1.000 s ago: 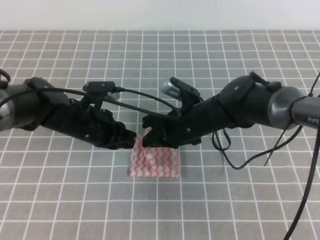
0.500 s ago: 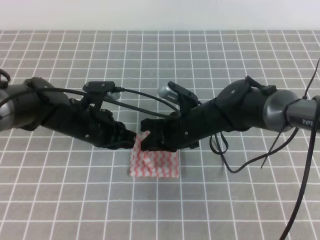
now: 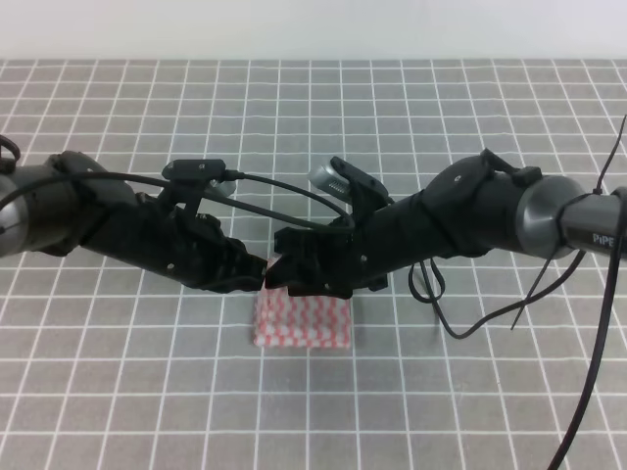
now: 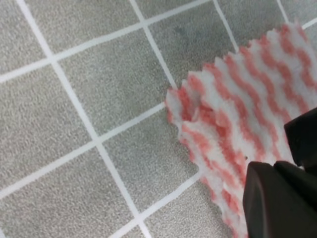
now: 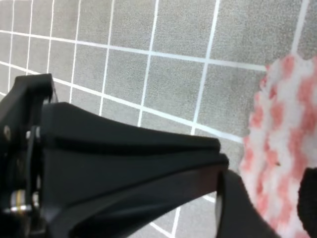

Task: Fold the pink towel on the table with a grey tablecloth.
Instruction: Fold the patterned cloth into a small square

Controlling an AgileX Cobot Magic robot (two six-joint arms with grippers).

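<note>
The pink towel [image 3: 304,321] lies as a small striped rectangle on the table with a grey tablecloth [image 3: 313,127], its far edge hidden under both grippers. My left gripper [image 3: 260,275] sits low at the towel's far left corner. In the left wrist view its dark fingers [image 4: 277,203] stand together over the rumpled, zigzag-edged towel [image 4: 237,99]. My right gripper [image 3: 277,276] presses in right beside it. The right wrist view shows one black finger [image 5: 148,163] across the frame, with the towel [image 5: 285,124] beyond its tip; its jaw gap is not clear.
Both black arms slope down from left and right and meet in the middle, nearly touching. Loose black cables [image 3: 451,313] hang from the right arm. White-gridded grey cloth stretches on all sides of the towel.
The raised pink flap that stood between the two gripper tips no longer shows. The right gripper has shifted a little left and down over the towel's far edge. The left arm barely moved.
</note>
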